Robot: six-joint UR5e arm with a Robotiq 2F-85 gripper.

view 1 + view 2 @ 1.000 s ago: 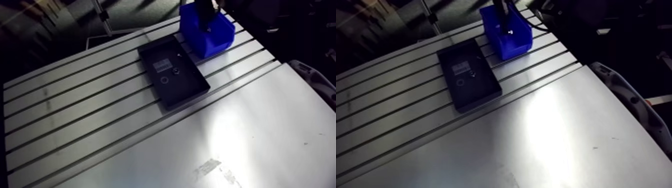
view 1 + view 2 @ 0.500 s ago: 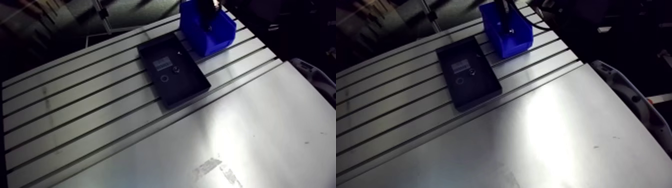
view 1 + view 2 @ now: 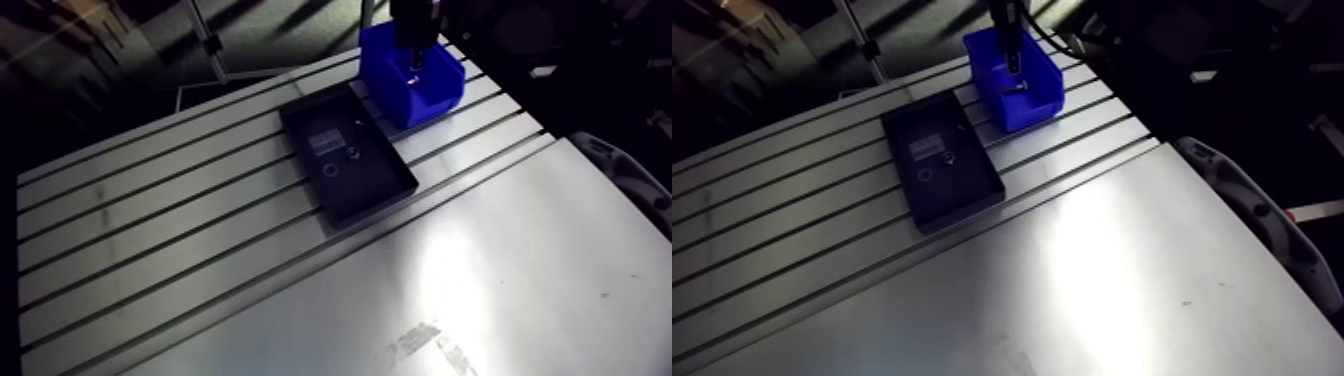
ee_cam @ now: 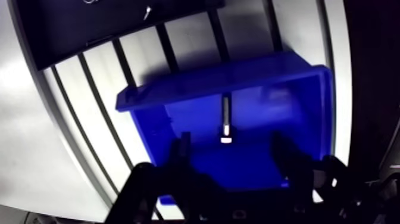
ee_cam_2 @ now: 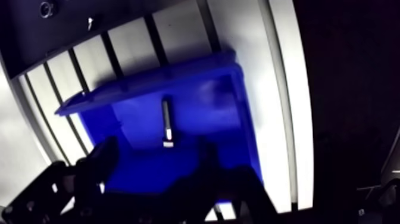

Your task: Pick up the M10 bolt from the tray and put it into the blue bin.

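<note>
We are looking down past the gripper (image 4: pixel 232 149), and its two fingers (image 4: pixel 180 156) are standing wide apart with nothing between them: it is gripping nothing at all. Just ahead of that gap, the M10 bolt (image 4: pixel 225 116) is lying flat on the floor of the blue bin (image 4: pixel 220 78). Its wider, brighter end is pointing back at the gripper and its shank is running towards the bin's far wall. We are seeing clear blue floor on either side of it, so it is touching neither finger.

In the arm view, we are watching the gripper hang over the bin from above, with the bolt showing as a pale sliver inside. The bin is sitting at the far end of the slotted table (image 3: pixel 150 230). Just beside it, with strips of bare table showing between the two in the wrist view, the black tray (image 3: pixel 372 188) is lying flat across the slots. Inside the tray we are picking out a small ring (image 3: pixel 329 168), a small dark nut-like piece (image 3: pixel 352 153) next to it, and a pale label (image 3: pixel 322 140).
</note>
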